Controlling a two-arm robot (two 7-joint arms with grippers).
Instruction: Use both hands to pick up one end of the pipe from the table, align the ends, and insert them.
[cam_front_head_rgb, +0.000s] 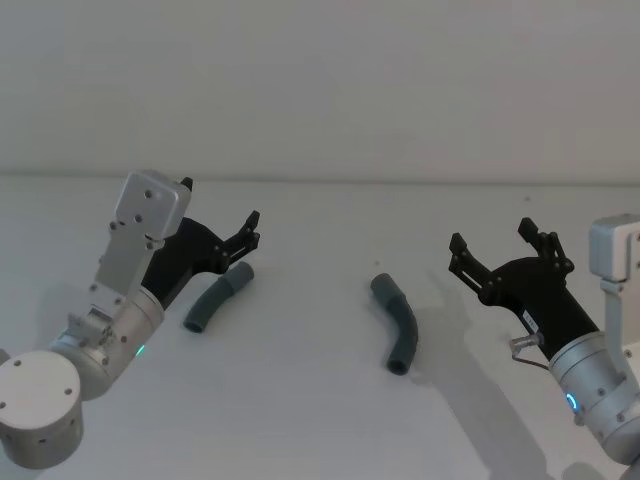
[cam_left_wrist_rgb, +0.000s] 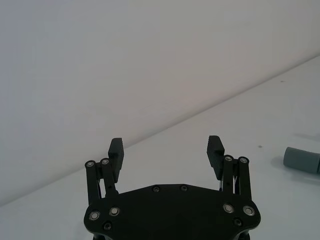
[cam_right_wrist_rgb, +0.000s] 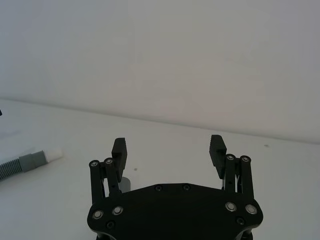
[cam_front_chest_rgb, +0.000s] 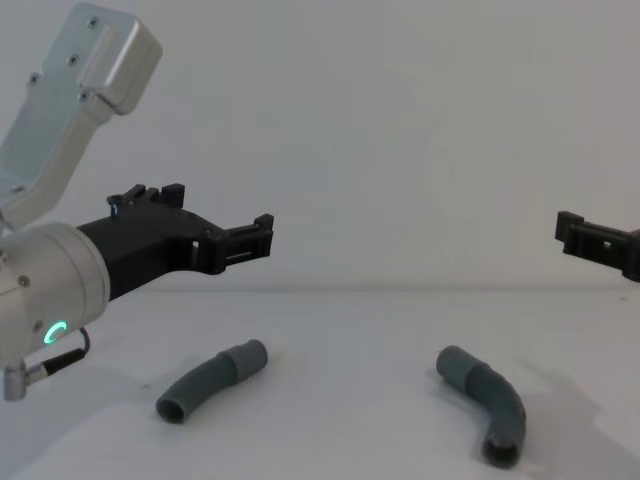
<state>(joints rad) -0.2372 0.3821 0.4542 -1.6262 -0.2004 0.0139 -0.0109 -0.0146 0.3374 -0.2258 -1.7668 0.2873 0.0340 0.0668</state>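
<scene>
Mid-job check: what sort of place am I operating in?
Likely a robot lab bench: a white table against a blank wall, the left pipe piece and right pipe piece lying apart on it, and the left gripper and right gripper open above it.

The bench, a wide, plain white matte surface, is carrying two short, bent dark-grey hose pieces, both lying flat and well apart from each other. The left hose piece is resting on the robot's left half of the bench, its farther end angling toward the centre. The right hose piece is lying just right of the middle, its nearer open end facing the robot. Each piece is casting a faint shadow on the surface.
</scene>
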